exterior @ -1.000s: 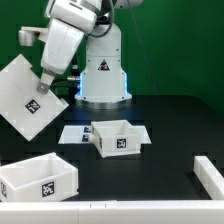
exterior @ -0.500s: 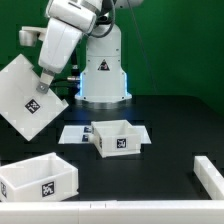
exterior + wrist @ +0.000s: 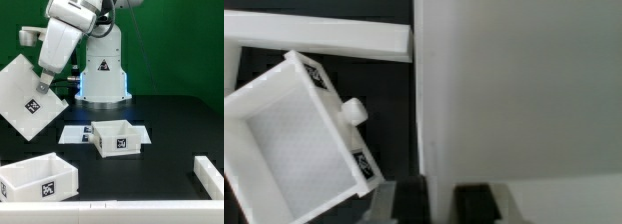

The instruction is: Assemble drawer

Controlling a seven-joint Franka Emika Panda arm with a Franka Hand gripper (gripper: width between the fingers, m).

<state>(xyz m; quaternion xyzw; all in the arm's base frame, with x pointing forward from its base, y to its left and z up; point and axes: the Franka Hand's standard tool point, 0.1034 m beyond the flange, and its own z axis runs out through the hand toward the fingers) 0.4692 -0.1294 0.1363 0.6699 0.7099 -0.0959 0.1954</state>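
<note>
The drawer's large white cube casing (image 3: pixel 28 95) hangs tilted in the air at the exterior view's left, with a black-and-white tag on its face. My gripper (image 3: pixel 44 84) is shut on its upper wall. In the wrist view the casing wall (image 3: pixel 518 90) fills one side, and the dark fingers (image 3: pixel 402 203) pinch its edge at my gripper (image 3: pixel 445 205). One open-top tray (image 3: pixel 117 137) stands at the table's middle. A second tray (image 3: pixel 40 178) sits at the front left; the wrist view shows a tray (image 3: pixel 295 150) under the casing.
The marker board (image 3: pixel 72 133) lies flat under the middle tray. A white bar (image 3: pixel 208 174) lies at the front right. The robot's white base (image 3: pixel 103 75) stands behind. A white strip (image 3: pixel 322 35) crosses the wrist view beyond the tray.
</note>
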